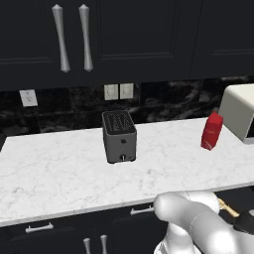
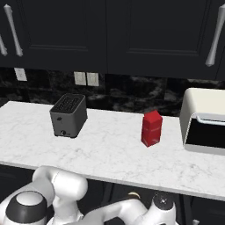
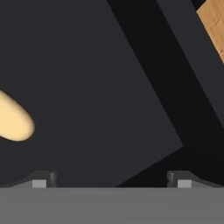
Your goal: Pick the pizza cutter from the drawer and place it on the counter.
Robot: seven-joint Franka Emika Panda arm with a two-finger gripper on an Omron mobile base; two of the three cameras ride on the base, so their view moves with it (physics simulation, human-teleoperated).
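Note:
The pizza cutter's tan rounded handle end lies on the dark drawer floor at the left of the hand view. My gripper hangs open just above the drawer, its two dark fingertips spread wide with nothing between them; the handle lies up and to the left of the left tip. A tan piece of the cutter peeks out below the front edge of the white marble counter, beside my lowered arm. That tan piece also shows under the counter in the right base view.
A grey toaster stands mid-counter. A red carton stands to its right, next to a white appliance. Dark cabinets hang above. A strip of wooden floor shows beyond the drawer.

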